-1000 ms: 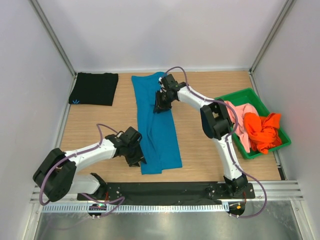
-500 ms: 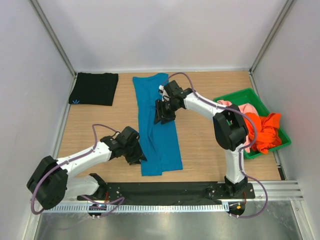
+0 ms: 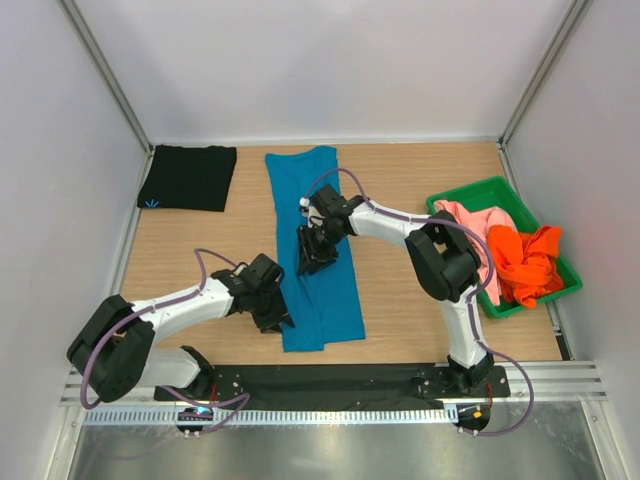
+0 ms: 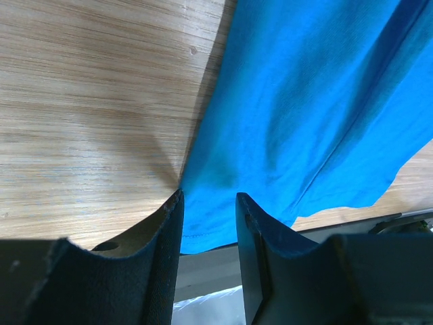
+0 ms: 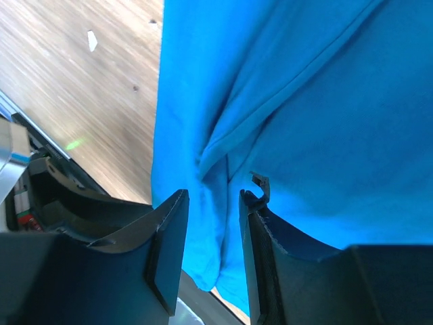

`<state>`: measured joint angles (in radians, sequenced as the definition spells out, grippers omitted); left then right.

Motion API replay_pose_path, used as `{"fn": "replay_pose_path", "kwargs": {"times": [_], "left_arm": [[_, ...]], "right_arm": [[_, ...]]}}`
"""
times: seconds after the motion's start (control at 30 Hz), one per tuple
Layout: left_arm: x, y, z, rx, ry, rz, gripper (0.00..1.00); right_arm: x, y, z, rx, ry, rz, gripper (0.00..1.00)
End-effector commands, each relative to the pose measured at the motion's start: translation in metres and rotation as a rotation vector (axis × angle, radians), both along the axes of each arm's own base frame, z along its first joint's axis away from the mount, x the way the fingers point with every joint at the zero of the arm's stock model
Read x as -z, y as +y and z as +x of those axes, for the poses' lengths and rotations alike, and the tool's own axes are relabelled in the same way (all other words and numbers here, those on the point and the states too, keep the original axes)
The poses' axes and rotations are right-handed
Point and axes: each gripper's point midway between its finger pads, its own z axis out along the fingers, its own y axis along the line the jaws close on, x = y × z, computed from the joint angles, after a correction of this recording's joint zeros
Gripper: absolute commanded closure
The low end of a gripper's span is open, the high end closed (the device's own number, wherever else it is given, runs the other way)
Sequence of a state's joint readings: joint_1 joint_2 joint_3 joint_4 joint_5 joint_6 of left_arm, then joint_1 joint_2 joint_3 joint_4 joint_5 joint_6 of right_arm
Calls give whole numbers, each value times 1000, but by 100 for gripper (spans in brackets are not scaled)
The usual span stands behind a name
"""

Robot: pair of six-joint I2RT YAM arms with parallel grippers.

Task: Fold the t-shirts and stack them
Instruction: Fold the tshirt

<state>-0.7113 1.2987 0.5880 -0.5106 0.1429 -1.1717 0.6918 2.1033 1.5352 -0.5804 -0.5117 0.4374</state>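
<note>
Blue t-shirt (image 3: 325, 300): lies in the middle of the surface (image 3: 400, 180) as 1 long narrow strip, already folded lengthwise, running from the far side to the near edge.
Left gripper (image 3: 277, 316): sits at the near left edge of that strip. The wrist view shows its jaws closed on the cloth, with the hem bunched between them and still down on the wood.
Right gripper (image 3: 312, 256): is down on the strip about halfway along, on its left side. Its jaws stand partly apart astride a raised ridge of cloth, and I cannot tell whether they are pinching it.
Black t-shirt (image 3: 188, 178): lies folded flat in the far left corner, well apart from the arms. It looks like the start of the stack.
Green tray (image 3: 465, 190): stands on the right, holding the pink t-shirt (image 3: 495, 218) and the orange t-shirt (image 3: 525, 262) in a crumpled heap.
Step in hand: I'd say the crosswise fold of the blue strip, with 2 arms taking hold along its left edge.
Next move: the right jaws seem to need a sure bite first. Then both arms should lift together and carry 1 end over the other, keeping the edges level.
After that: the folded blue shirt goes to the black one, and 2 shirts remain in the tray.
</note>
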Motion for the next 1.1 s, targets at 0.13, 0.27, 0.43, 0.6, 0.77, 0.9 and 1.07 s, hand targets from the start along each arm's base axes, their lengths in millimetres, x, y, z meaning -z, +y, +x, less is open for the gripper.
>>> {"fn": "replay_pose_path", "kwargs": {"times": [0.13,0.27,0.43,0.6,0.77,0.9,1.07], "left_arm": [[-14,-14,11,11,-39,-49,62],[-14,-12,10,11,-37,-45,62],[-14,-13,9,13,-34,-46,62],[-15,-12,10,13,-39,-48,62],[-15,-11,8,12,-38,-46,62],[-14,-11,9,9,-38,-45,62],[-15,-11,9,6,-40,-48,62]], "right_arm": [[7,10,2,-1,6,31,60],[8,14,5,1,7,43,63],[9,19,4,-3,19,55,64],[-7,22,8,4,-15,74,62],[-16,19,8,9,-31,71,59],[-8,18,5,5,-6,65,60],[-15,20,7,16,-26,86,63]]}}
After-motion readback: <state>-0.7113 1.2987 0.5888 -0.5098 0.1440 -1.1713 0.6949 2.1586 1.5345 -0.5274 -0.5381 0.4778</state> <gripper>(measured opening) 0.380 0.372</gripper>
